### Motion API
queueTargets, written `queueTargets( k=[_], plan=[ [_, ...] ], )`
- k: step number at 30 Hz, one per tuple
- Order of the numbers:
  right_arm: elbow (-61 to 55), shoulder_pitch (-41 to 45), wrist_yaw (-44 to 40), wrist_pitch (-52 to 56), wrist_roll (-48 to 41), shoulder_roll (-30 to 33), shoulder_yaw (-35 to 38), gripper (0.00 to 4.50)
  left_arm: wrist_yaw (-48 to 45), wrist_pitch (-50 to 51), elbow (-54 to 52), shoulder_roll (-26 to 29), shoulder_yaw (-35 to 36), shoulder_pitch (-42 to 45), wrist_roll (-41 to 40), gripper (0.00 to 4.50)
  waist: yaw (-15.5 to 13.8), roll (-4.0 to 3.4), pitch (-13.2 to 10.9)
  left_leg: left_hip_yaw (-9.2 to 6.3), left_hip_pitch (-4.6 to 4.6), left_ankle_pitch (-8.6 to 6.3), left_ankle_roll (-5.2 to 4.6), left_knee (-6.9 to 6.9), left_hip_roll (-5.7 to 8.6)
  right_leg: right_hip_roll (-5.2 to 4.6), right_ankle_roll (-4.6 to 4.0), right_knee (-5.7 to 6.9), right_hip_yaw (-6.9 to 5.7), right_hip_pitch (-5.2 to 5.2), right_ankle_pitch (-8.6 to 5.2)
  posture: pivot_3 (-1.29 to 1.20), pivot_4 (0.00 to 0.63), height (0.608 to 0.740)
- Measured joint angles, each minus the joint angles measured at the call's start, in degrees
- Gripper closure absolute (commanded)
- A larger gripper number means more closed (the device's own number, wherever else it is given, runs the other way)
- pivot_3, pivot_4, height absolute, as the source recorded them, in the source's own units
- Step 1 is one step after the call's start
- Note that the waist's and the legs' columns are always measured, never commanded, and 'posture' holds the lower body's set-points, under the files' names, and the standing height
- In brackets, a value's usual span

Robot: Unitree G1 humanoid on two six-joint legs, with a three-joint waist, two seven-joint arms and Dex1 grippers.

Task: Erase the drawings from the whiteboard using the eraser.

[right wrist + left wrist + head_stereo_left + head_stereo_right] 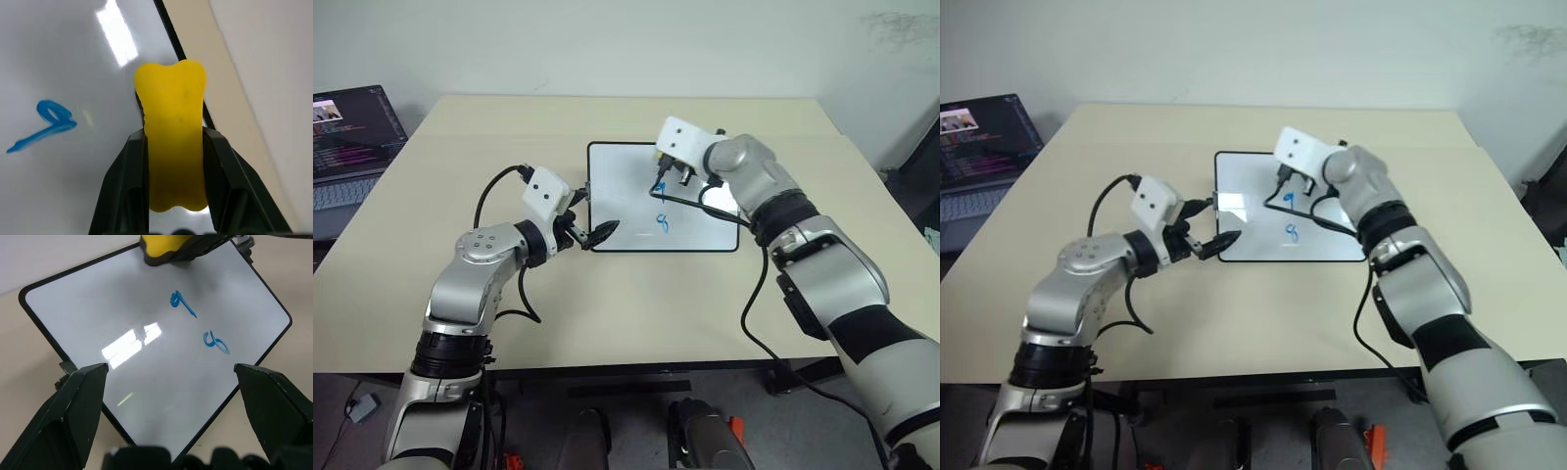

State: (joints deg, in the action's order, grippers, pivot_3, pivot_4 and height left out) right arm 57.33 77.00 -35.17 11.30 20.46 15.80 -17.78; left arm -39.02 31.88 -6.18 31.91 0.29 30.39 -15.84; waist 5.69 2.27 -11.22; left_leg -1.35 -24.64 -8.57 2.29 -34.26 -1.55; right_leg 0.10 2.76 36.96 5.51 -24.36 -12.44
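The whiteboard (626, 186) lies flat in the middle of the table. Two blue drawings (660, 190) (662, 223) sit one below the other near its centre, and in the left wrist view they show as two squiggles (182, 302) (215, 342). My right gripper (172, 137) is shut on the yellow eraser (171, 98), held just above the board's far edge, beyond the upper drawing (49, 122). My left gripper (170, 367) stands open at the board's near-left corner with nothing between its fingers (602, 233).
An open laptop (352, 137) sits at the far left edge of the beige table (509, 313). A black cable (705, 206) from the right wrist drapes across the board's right part.
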Motion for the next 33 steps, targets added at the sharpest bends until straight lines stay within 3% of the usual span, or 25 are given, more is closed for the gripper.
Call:
queueTargets(
  k=[6,11,15,25,33],
  plan=[
    [-29.89,-14.61,-16.96,8.9,-10.4,10.06,5.05,3.41,-1.4,-0.2,0.18,0.5,-0.04,0.02,-0.03,0.0,-0.74,-0.02,-0.02,0.0,-0.11,-0.02,0.02,0.12,-0.01,0.01,0.35,0.02,-0.04,-0.16,0.07,0.0,0.15,0.74],
    [-45.5,-21.96,-22.25,15.45,-11.27,18.08,5.12,3.41,-4.05,-0.03,0.02,2.78,-0.02,-0.13,-0.12,0.0,-0.66,-0.02,-0.01,0.05,-0.1,-0.02,0.03,0.17,-0.02,0.02,0.01,0.08,0.0,-0.27,-0.1,0.0,0.15,0.74],
    [-48.29,-25.34,-22.25,16.82,-9.07,21.56,2.71,3.41,-6.51,-0.02,0.01,5.38,0.09,-0.56,-0.14,0.0,-0.65,-0.02,-0.02,0.14,-0.1,-0.01,0.03,0.1,-0.02,-0.02,-0.07,0.07,0.05,-0.29,-0.13,0.0,0.15,0.74],
    [-46.63,-25.77,-20.12,14.17,-5.36,22.56,0.74,3.41,-10.34,0.24,-1.15,9.42,0.77,-1.45,-1.62,0.0,-0.73,0.01,-0.03,0.19,-0.12,-0.02,0.03,0.09,-0.02,-0.04,-0.07,0.04,0.05,-0.31,-0.13,0.0,0.15,0.74],
    [-44.55,-21.12,-17.07,9.86,-6.19,21.73,2.52,3.41,-10.32,0.51,-2.62,9.99,1.69,-1.92,-2.2,0.0,-0.72,0.01,-0.03,0.18,-0.12,-0.02,0.03,0.08,-0.03,-0.04,-0.06,0.08,0.04,-0.31,-0.13,0.0,0.15,0.74]
  ],
)
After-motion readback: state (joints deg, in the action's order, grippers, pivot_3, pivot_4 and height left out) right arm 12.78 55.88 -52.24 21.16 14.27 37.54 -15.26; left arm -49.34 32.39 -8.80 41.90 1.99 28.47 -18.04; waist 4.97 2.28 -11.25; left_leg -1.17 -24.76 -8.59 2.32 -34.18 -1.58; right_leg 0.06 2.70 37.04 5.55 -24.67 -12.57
